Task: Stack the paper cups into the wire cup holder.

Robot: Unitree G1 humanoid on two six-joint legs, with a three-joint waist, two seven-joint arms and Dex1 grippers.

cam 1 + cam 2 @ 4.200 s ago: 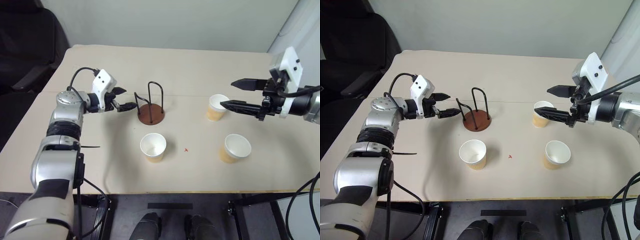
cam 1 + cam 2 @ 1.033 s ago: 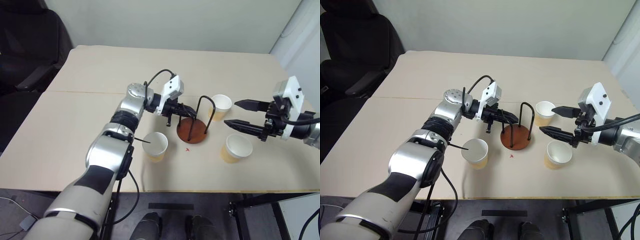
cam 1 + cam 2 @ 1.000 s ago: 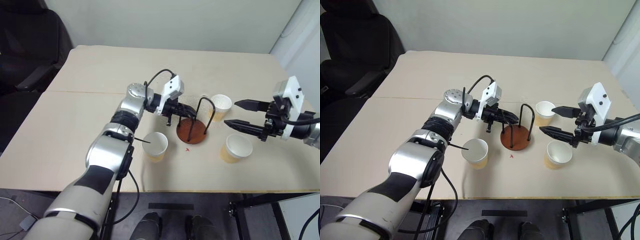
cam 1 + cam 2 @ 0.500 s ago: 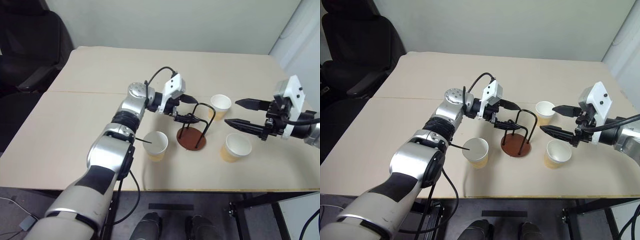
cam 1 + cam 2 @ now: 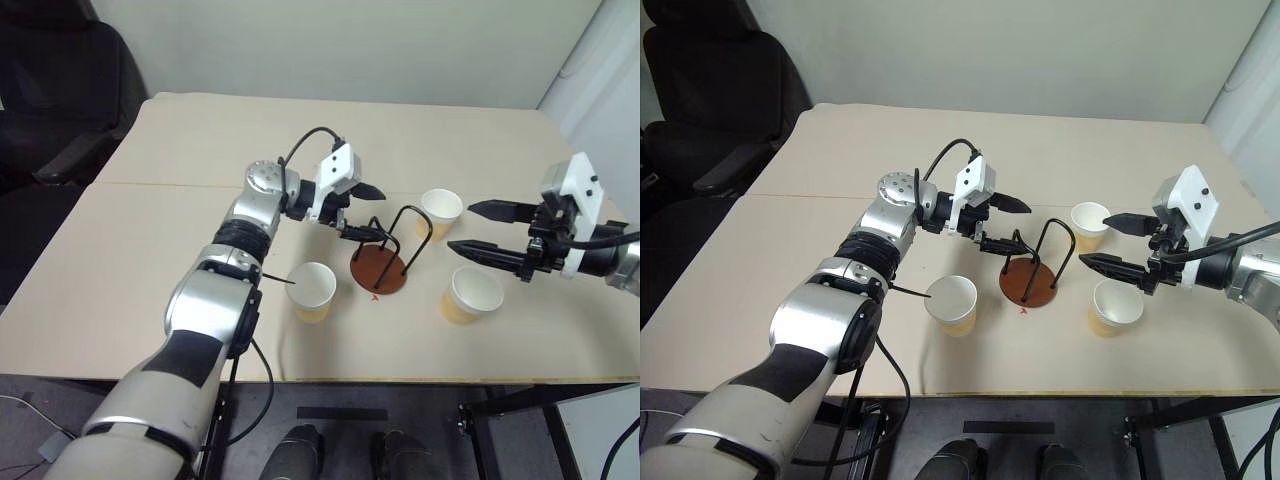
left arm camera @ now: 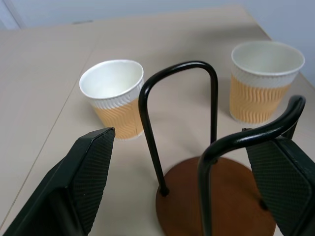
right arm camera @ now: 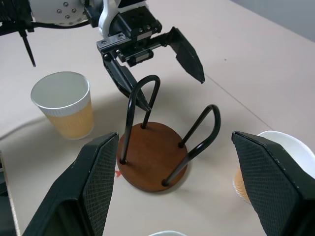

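Standing among paper cups (image 5: 312, 290), wire cup holder (image 5: 385, 255) within reach of left gripper (image 5: 362, 212), right gripper (image 5: 482, 228); jaws apart, empty.

Holder (image 5: 383, 262) betw. open tools; cups (image 5: 312, 291) around.

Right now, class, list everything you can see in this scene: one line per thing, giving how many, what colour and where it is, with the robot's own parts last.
paper cups: three, pale yellow-tan outside, white inside; all upright on the table, one on the near left of the holder, two on its right.
wire cup holder: one, reddish-brown disc with black wire loops; mid-table among the cups, no cup in it.
table: one, beige; under everything.
office chair: one, black; off the table's far left corner.
left gripper: one, black fingers, open, by the holder's loops.
right gripper: one, black fingers, open, between the two right cups.
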